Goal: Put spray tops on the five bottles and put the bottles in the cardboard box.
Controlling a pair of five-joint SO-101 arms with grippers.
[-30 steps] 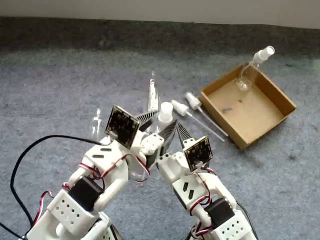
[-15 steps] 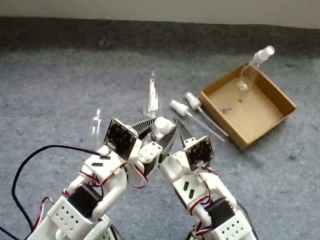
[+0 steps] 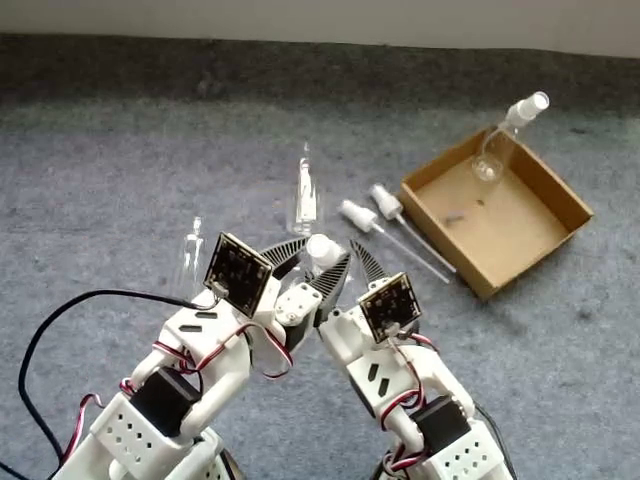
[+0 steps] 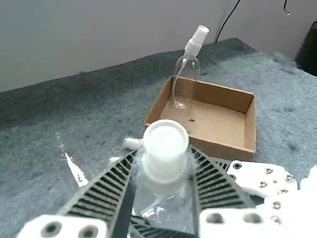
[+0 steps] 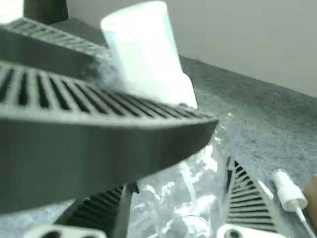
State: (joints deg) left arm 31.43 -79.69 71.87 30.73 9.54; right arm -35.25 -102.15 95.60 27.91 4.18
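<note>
left gripper [image 4: 163, 161] is clamped on the white spray top at the mouth of a clear bottle [image 4: 158, 210]. its ribbed black fingers [image 4: 106, 191] pinch the lower part of the white spray top [image 4: 166, 141], which is already on and points up. right gripper [image 5: 178, 176] comes in beside it on the same bottle, lower down on the body, and its fingers appear to press the clear plastic from both sides (the glare there makes the contact hard to judge). both grippers hold the bottle and its top above the grey carpet [image 3: 120, 150], in front of the two arms and well apart from the cardboard box [image 3: 510, 230].

the box lies open at the right. one finished bottle [image 3: 492, 155] stands in its far corner, leaning on the wall with its sprayer over the rim. two loose spray tops [image 3: 358, 213] [image 3: 385, 198] lie side by side between the grippers and the box. two uncapped bottles are out on the carpet, one [image 3: 305, 195] just beyond the grippers and one [image 3: 192, 250] beside the left arm.
</note>
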